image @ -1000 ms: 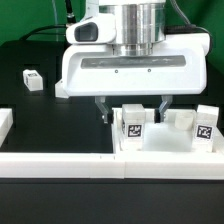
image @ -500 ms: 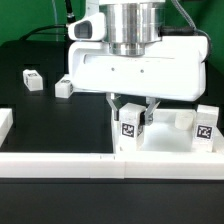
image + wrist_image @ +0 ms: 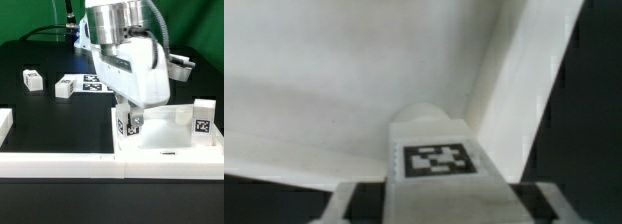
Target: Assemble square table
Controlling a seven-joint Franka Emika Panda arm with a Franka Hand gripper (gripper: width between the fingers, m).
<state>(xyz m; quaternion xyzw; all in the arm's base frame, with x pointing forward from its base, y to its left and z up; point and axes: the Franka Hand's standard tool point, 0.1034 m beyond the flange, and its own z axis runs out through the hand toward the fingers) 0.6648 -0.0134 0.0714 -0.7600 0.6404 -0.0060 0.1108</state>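
A loose leg point(image 3: 32, 78) and its neighbour point(image 3: 65, 87) lie at the exterior view's left, well apart from the tabletop point(image 3: 170, 150). The gripper point(image 3: 131, 120) clamps the held leg point(image 3: 131, 128) at the tabletop's left near corner, with the tag facing the camera. Its long axis is near upright, leaning with the tilted wrist, and its lower end points into the tray beside the rim. Pressed down at that lean, it could jam on the rim or twist between the fingers.

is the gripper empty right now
No, the gripper is shut on a tagged leg, held upright at a corner of the tabletop.
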